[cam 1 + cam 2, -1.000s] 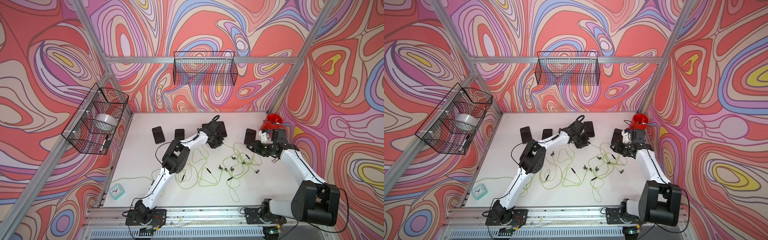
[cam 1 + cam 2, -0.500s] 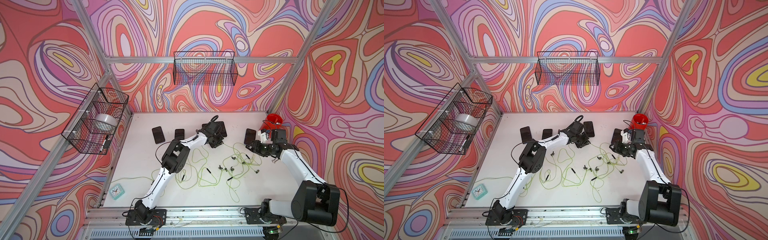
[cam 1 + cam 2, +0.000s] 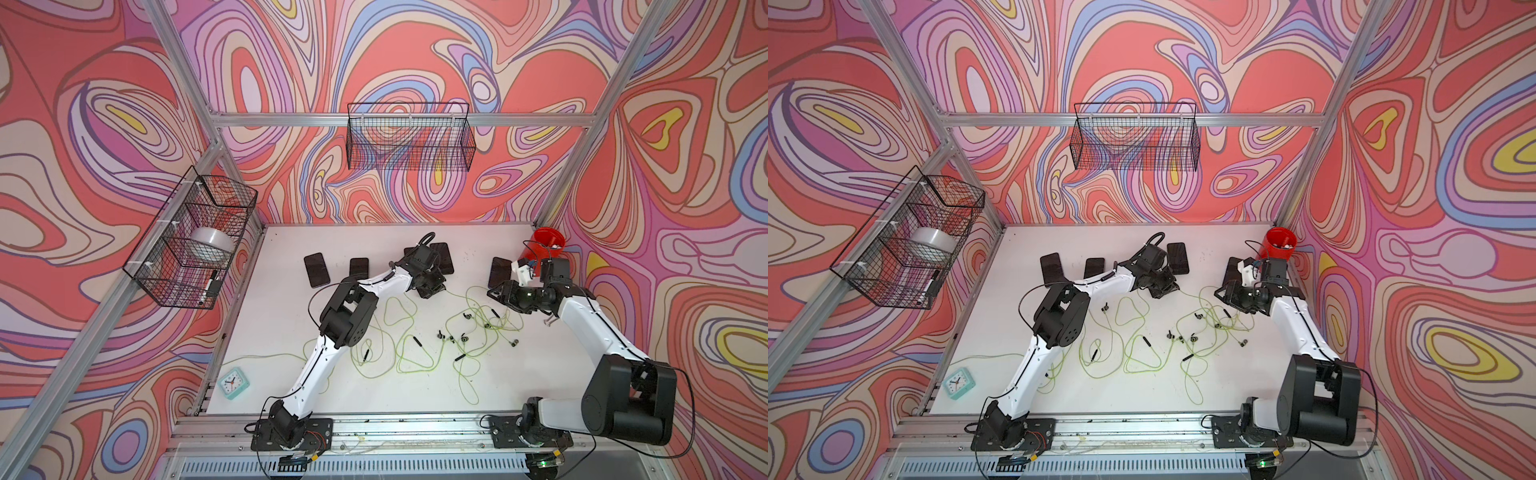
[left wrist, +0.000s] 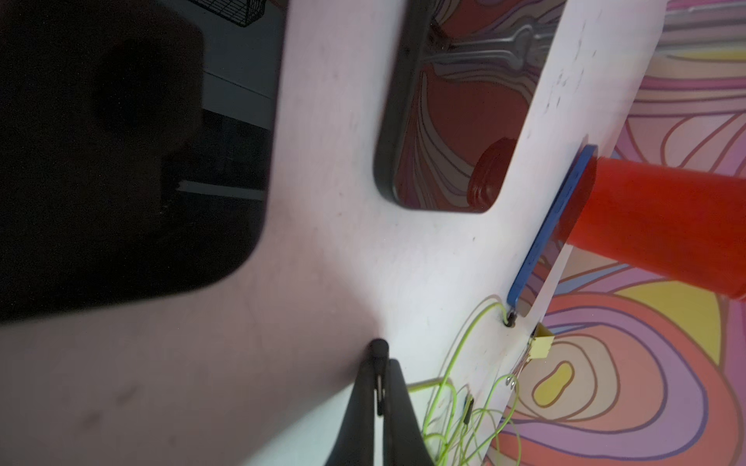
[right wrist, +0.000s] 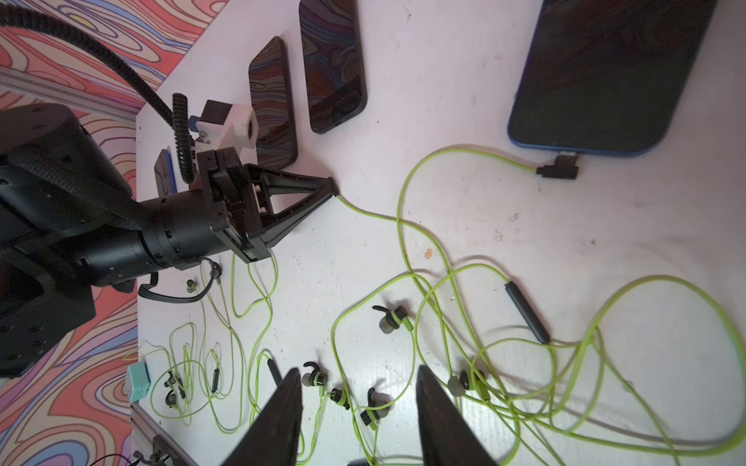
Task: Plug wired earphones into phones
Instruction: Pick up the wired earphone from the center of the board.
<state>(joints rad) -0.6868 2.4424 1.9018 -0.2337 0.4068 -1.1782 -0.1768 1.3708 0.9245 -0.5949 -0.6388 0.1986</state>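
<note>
Several yellow-green wired earphones (image 3: 415, 345) lie tangled mid-table. Black phones (image 3: 316, 269) (image 3: 359, 267) (image 3: 442, 257) lie along the back, and another phone (image 3: 500, 271) lies at the right. My left gripper (image 3: 432, 291) (image 4: 381, 363) is shut on a dark earphone plug (image 4: 379, 347), low over the table in front of a phone (image 4: 121, 161); its cable (image 5: 363, 210) trails from the tips. The right phone (image 5: 605, 72) has an angled plug (image 5: 559, 171) at its port. My right gripper (image 5: 359, 373) (image 3: 494, 293) stands open over loose earbuds (image 5: 371, 411), holding nothing.
A red cup (image 3: 548, 249) stands at the back right corner, close to the right wrist. A teal clock (image 3: 234, 382) sits at the front left edge. A yellow binder clip (image 4: 541, 345) lies near the right edge. Wire baskets (image 3: 409, 137) (image 3: 191, 237) hang on the walls.
My left gripper's jaws have closed onto the plug. The right arm has shifted slightly to the left.
</note>
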